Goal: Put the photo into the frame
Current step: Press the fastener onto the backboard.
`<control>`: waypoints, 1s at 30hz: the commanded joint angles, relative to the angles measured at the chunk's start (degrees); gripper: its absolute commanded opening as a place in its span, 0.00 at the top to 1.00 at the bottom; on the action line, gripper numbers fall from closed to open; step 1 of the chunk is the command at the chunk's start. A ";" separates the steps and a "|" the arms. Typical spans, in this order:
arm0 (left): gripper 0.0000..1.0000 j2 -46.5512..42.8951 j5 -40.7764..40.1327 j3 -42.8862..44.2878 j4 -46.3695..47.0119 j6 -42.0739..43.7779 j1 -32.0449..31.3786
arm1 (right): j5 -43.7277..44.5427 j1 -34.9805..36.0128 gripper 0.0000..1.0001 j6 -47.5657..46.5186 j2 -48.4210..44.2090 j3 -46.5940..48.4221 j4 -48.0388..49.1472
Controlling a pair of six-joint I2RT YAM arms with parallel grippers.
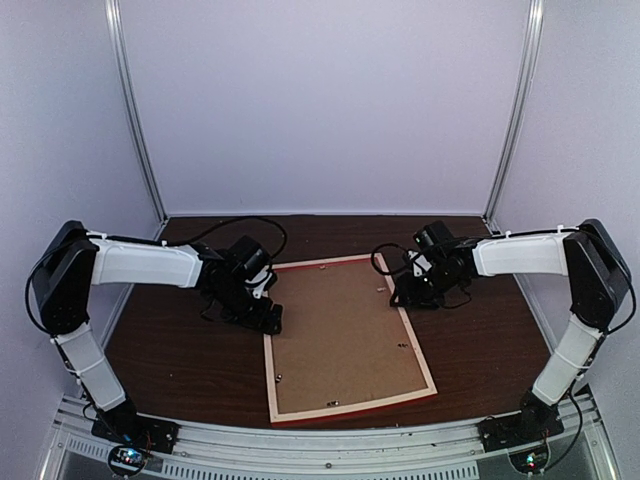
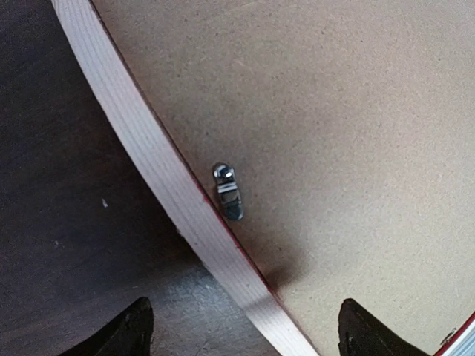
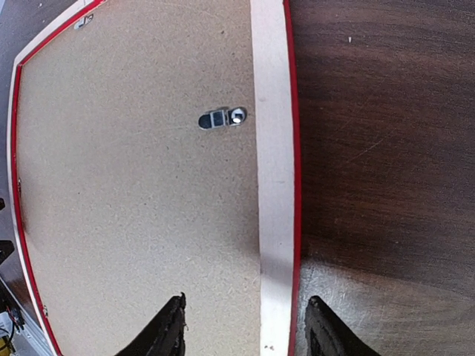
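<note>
The frame (image 1: pixel 350 407) lies face down on the dark table, pale wood back up and red at its outer edge. A plain brown backing board (image 1: pixel 340 335) fills it. The photo is hidden. My left gripper (image 1: pixel 268 312) hangs open over the frame's left rail (image 2: pixel 156 170), one finger above the table and the other above the board (image 2: pixel 334 133); nothing is between them but the rail below. My right gripper (image 1: pixel 400 295) is open astride the right rail (image 3: pixel 271 148), its fingertips (image 3: pixel 177 311) clear of the wood.
Small metal turn clips sit on the board beside each rail, one (image 2: pixel 228 191) in the left wrist view, one (image 3: pixel 223 118) in the right wrist view. Dark wooden tabletop (image 1: pixel 180 350) surrounds the frame. White walls enclose the back and sides.
</note>
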 commanded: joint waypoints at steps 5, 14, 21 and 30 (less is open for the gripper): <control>0.22 2.43 0.63 2.38 2.39 0.44 0.42 | 0.44 0.02 0.49 -0.63 0.56 -1.34 1.27; 0.29 4.85 0.43 3.94 2.39 1.21 0.45 | -0.24 0.06 0.52 -0.36 1.94 -2.23 2.48; 0.28 5.15 -0.07 4.64 2.17 1.50 0.42 | 0.73 0.06 0.58 -0.50 3.66 -1.83 2.50; 0.16 5.07 -2.90 5.84 1.05 2.01 0.57 | 3.36 0.14 0.73 0.57 3.72 -3.61 3.63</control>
